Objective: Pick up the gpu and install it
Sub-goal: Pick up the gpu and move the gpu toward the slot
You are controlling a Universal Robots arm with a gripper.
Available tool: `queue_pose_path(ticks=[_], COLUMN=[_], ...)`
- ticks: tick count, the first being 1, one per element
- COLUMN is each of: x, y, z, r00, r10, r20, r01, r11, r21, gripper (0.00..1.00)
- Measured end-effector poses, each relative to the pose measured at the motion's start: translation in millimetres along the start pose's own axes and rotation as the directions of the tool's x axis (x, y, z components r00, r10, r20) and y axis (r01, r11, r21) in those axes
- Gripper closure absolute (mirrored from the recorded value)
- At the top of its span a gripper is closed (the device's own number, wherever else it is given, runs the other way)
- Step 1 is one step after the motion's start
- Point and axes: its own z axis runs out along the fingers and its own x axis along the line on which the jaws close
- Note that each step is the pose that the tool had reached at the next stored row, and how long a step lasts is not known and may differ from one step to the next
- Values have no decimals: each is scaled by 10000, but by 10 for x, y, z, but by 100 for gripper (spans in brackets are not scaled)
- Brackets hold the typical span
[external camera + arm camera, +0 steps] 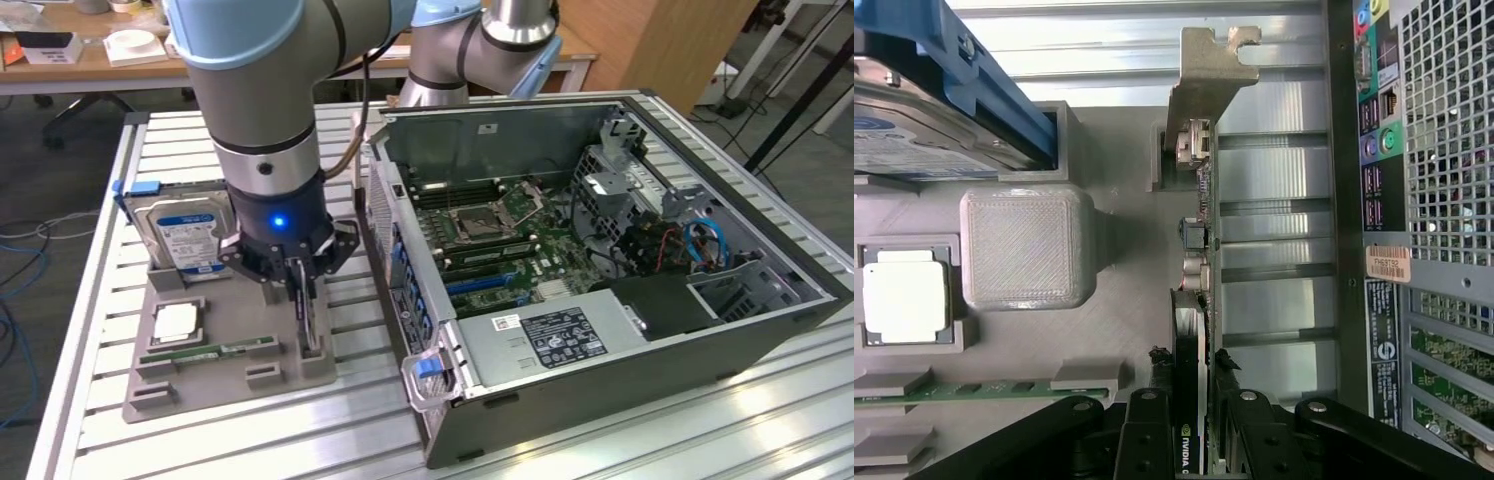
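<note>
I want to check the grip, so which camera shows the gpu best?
The wrist view: the gpu stands edge-on in its tray slot, bracket clear, the gripper closed on it. The exterior view shows just a thin dark edge below the arm.

Surface (360, 425): silver slotted metal top, long grooves running across. Two things lie directly on it. Grey holder tray (207, 388) at 9 o'clock in exterior view, lying flat. Open black computer case (667, 370) at 3 o'clock, on its side, open face up. Narrow strip of bare surface between tray and case.
</note>
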Motion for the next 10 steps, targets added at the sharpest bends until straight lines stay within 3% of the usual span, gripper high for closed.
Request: queue_pose_path(ticks=[10], x=[-3], y=[3], z=[-65], r00=[10000], r10=[0], r20=[3], r01=[0], r11=[10000], r21=[-2], gripper=[74])
